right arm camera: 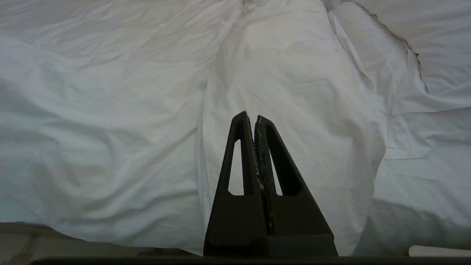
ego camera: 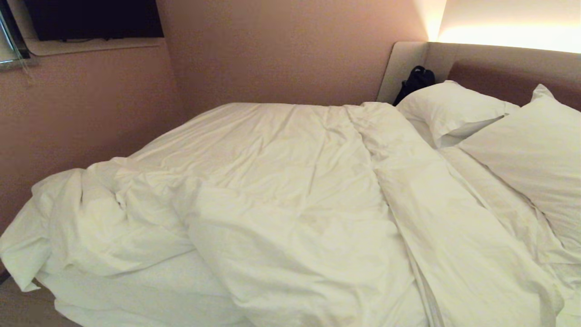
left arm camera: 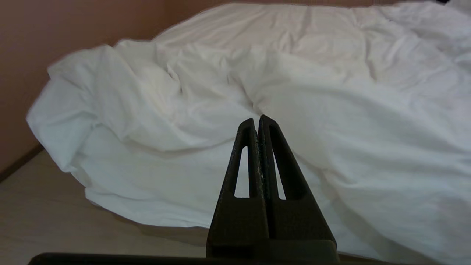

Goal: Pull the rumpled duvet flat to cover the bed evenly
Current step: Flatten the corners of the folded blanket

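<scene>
- Head view: the duvet lies bunched toward the foot of the bed, heaped at the near left corner, with a thick folded ridge running from the near edge up toward the pillows.
- Left wrist view: the left gripper, fingers pressed together and empty, points at that heaped corner from just off the bed's edge.
- Right wrist view: the right gripper, also closed on nothing, faces the folded ridge.
- Judgement: the left arm sits nearer the crumpled corner and must open before gripping.
</scene>
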Available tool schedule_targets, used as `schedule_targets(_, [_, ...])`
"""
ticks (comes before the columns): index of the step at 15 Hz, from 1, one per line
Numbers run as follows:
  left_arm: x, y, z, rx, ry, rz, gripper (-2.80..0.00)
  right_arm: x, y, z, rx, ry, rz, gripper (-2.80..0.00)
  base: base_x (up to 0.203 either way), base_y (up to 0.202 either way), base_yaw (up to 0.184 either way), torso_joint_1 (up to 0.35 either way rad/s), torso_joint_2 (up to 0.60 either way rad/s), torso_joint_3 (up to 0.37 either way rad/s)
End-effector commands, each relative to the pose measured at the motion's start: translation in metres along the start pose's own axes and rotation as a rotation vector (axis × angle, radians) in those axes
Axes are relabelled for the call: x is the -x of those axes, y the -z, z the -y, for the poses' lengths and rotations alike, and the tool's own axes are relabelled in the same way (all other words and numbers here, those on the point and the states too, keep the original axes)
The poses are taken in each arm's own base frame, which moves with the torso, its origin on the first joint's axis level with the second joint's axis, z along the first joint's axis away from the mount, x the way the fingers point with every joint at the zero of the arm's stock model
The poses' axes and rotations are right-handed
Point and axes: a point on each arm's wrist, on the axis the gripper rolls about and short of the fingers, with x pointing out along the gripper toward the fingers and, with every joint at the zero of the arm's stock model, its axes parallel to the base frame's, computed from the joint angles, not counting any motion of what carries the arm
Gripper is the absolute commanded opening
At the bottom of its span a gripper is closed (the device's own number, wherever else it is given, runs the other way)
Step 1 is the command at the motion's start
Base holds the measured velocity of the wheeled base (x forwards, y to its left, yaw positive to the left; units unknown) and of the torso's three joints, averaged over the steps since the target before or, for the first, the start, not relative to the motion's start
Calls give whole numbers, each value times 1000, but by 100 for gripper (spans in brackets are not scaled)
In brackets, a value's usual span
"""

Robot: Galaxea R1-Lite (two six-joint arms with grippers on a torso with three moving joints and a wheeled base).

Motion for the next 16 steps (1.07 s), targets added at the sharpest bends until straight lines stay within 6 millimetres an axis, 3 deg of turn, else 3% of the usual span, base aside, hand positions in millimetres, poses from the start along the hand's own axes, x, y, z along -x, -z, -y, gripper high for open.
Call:
schedule_targets(1, [1,-25,0,1,0,-4,-280,0,0,0,0,0,1,-280,0,0,0,0,0,0])
schedule_targets(4, [-14,-44,1,13,9,-68,-280,0,0,0,0,0,1,-280,0,0,0,0,0,0])
schedule_targets(8, [-54,-54,4,92,77,-237,-280,0,0,0,0,0,1,-280,0,0,0,0,0,0])
schedule_targets(16, [-150,-31,10,216,163,-474,-280,0,0,0,0,0,1,-280,0,0,0,0,0,0])
